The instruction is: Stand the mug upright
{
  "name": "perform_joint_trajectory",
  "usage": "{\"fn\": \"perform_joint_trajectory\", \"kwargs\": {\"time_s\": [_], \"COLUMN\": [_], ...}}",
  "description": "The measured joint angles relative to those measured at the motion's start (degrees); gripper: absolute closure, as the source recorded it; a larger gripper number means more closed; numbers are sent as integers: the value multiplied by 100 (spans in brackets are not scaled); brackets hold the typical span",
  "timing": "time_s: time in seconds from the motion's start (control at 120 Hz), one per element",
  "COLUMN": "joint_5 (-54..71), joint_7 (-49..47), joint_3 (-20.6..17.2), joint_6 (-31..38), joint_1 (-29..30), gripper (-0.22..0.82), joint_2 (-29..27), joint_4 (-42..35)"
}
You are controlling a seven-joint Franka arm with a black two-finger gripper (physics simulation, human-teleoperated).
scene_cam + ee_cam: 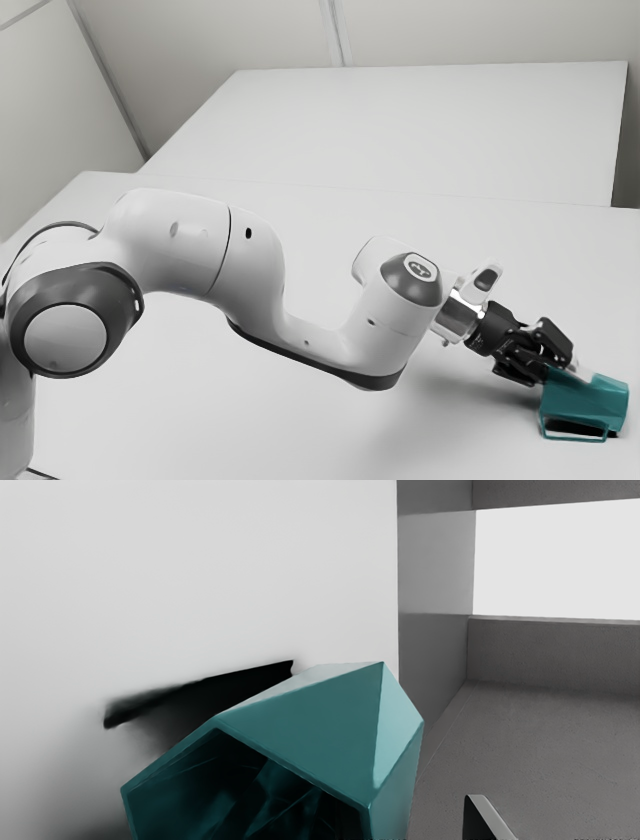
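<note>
Mug (592, 402) lies on its side near an edge of the counter (250, 430), tool (565, 373) open at its mouth; gripping, rotation and upright placement remain.

The mug (597, 402) is plain teal all over.

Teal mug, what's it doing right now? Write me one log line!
mug: tipped, not upright | mouth: toward gripper | gripper: at mug | task: unfinished

Bright light, dark shadow (220, 690)
</note>
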Motion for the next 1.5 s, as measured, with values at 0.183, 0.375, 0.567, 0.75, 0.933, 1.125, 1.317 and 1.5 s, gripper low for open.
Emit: {"fn": "perform_joint_trajectory", "kwargs": {"time_s": [0.183, 0.375, 0.567, 0.75, 0.933, 1.125, 1.317, 1.5], "joint_5": [18, 39, 87, 1121, 3710, 5710, 7008, 7611], "joint_7": [139, 239, 284, 189, -399, -1111, -1709, -2098], "joint_3": [-4, -33, -85, 31, 212, 658, 923, 1353], "joint_6": [1, 25, 96, 93, -493, -1377, -2083, -2432], "joint_1": [-22, -113, -93, 194, 785, 1132, 1440, 1605], "gripper": [69, 75, 77, 76, 76, 76, 77, 77], "joint_2": [-22, -102, -544, -1328, -1823, -2167, -2420, -2448], "joint_4": [77, 118, 56, -239, -237, -197, -153, -79]}}
